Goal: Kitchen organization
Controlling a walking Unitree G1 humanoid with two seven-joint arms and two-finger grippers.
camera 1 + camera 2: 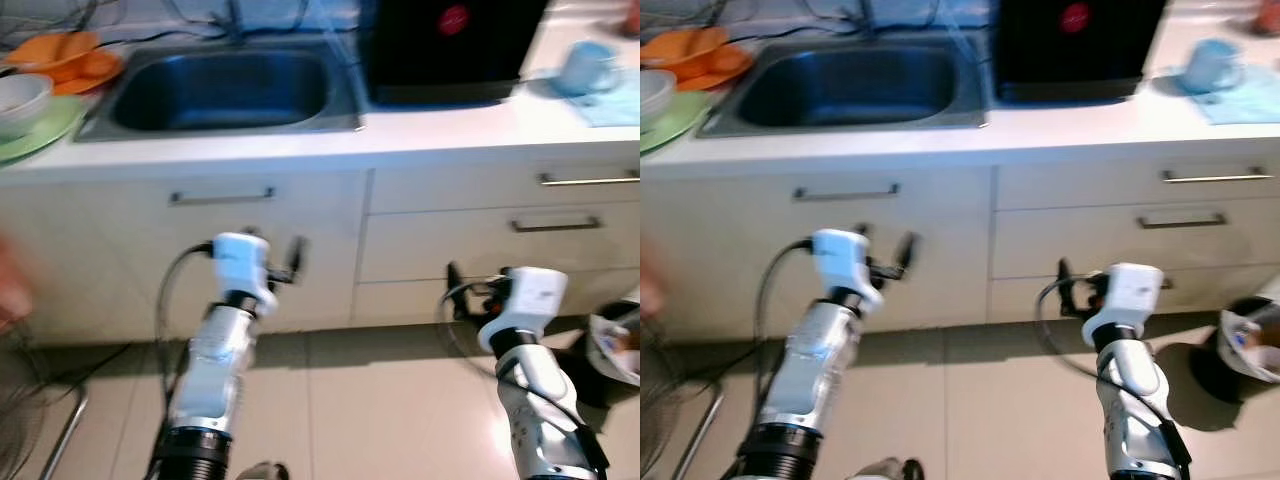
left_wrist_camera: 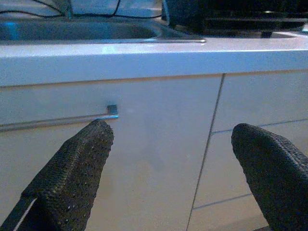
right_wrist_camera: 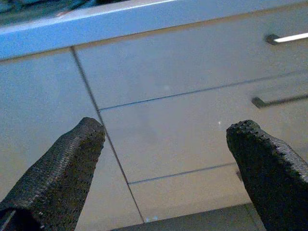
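I judge the step in hand to be the approach: getting squared up to the counter (image 1: 440, 135) before anything is picked up. To do it well I want to close in slowly and let the head view settle, because it is smeared right now and I can't place small things with confidence. I hold both arms low in front of the cabinet fronts, below the countertop, so neither clips the edge as I come in.

My left gripper (image 2: 168, 159) is spread wide and empty, pointed at the cabinet door under the sink (image 1: 225, 90), near the end of its bar handle (image 1: 222, 196). My right gripper (image 3: 166, 163) is likewise parted with nothing in it, facing the drawers (image 1: 500, 240) on the right, whose handles (image 3: 286, 37) sit off to one side of it.

What there is to organise sits on the far countertop. On the left, beside the sink, an orange dish (image 1: 70, 58) lies by a white bowl (image 1: 22, 98) resting on a green plate (image 1: 45, 132). On the right, past a dark appliance (image 1: 450, 50), a pale blue cup (image 1: 588, 66) stands on a light blue cloth (image 1: 615, 105). All of it is well apart from both grippers.
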